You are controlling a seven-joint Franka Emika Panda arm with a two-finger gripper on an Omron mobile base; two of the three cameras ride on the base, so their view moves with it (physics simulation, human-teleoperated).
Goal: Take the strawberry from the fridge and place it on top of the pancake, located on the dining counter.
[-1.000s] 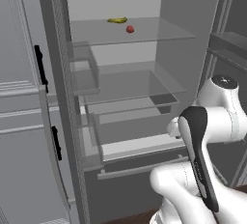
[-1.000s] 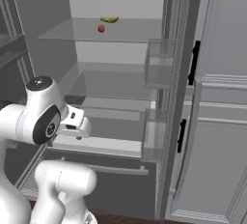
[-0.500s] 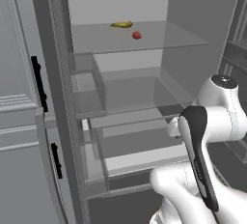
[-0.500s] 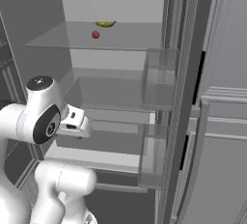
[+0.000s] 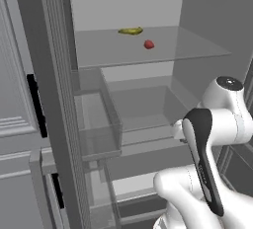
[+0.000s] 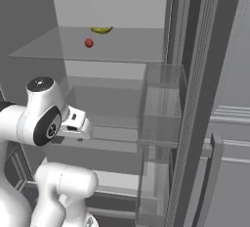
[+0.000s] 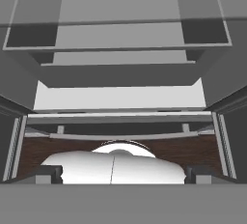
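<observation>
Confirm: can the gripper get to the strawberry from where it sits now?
Probably yes. The fridge stands open; the strawberry lies bare on the glass shelf beside the yellow fruit. The arm must rise first.

My base rolls closer to the fridge [image 5: 123, 104], so its open interior looms larger in both base views. The strawberry [image 5: 148, 44] and the yellow fruit [image 5: 130, 31] slide toward 6 o'clock. My arm's pose looks unchanged.

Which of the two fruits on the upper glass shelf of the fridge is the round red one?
The strawberry, the small rounded red fruit nearer the shelf's front edge. The other fruit, behind it, is elongated and yellow.
</observation>
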